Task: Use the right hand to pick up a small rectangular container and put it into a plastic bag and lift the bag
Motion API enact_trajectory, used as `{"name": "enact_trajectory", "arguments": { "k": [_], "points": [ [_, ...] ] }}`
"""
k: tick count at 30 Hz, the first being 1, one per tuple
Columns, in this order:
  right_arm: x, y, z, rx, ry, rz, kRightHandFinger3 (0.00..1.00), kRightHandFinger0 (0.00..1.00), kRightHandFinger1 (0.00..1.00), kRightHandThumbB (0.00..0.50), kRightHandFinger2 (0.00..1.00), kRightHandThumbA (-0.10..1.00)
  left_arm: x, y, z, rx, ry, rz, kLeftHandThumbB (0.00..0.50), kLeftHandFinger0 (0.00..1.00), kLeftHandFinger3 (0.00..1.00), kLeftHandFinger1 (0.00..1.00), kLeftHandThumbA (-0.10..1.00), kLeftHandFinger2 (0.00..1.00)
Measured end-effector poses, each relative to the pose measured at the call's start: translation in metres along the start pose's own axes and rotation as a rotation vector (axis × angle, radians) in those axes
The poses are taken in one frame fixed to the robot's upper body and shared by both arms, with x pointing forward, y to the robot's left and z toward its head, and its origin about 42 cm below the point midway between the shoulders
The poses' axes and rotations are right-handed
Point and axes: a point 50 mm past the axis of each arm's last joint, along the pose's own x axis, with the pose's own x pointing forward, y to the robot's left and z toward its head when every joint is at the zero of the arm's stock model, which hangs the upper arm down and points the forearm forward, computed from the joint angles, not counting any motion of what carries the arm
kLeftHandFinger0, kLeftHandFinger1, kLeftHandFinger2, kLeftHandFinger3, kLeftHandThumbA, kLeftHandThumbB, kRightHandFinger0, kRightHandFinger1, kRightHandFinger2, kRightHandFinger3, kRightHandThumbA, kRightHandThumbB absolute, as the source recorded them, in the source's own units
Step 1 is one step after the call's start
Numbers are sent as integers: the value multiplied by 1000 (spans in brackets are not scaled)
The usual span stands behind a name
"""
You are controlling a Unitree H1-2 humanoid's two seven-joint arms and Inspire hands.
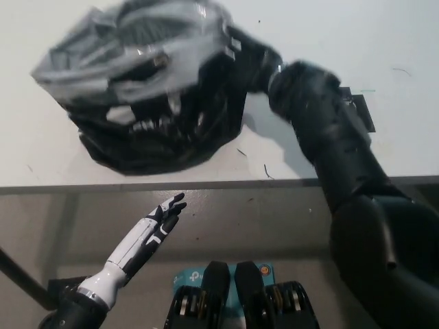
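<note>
- Fingers of the right hand (241, 56) were out of my sight, buried at the right edge of the plastic bag (147, 86), so I could not tell whether they were clenched on the film or loose.
- One plastic bag lay on the white table (384, 41), its long axis running left to right, crumpled, clear over dark, blurred in my feed.
- My black right arm (343, 157) reached across from the lower right and met the bag's right end; it was far nearer than the other.
- My white left hand (154, 229) rested below the table edge, fingers spread and empty, well apart from the bag.
- I saw no small rectangular container; I judged it could be inside the bag, hidden.
</note>
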Motion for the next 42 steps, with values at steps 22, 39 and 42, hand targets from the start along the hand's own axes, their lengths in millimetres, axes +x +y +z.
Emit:
{"name": "enact_trajectory", "arguments": {
  "k": [22, 39, 42],
  "points": [
    [-26, 4, 81, -494, -167, -73, 1000, 1000, 1000, 484, 1000, 1000, 0, 2, 1, 24, 1, -12, 346, 1000, 1000, 1000, 1000, 1000],
    [-97, 79, 138, -786, -507, 112, 1000, 1000, 1000, 468, 1000, 978, 1, 1, -1, 23, 12, -26, 298, 1000, 1000, 1000, 1000, 1000],
    [-107, 65, 132, -801, -535, 108, 1000, 1000, 1000, 412, 1000, 940, 1, 0, -3, 21, 20, -26, 307, 1000, 1000, 1000, 1000, 1000]
  ]
}}
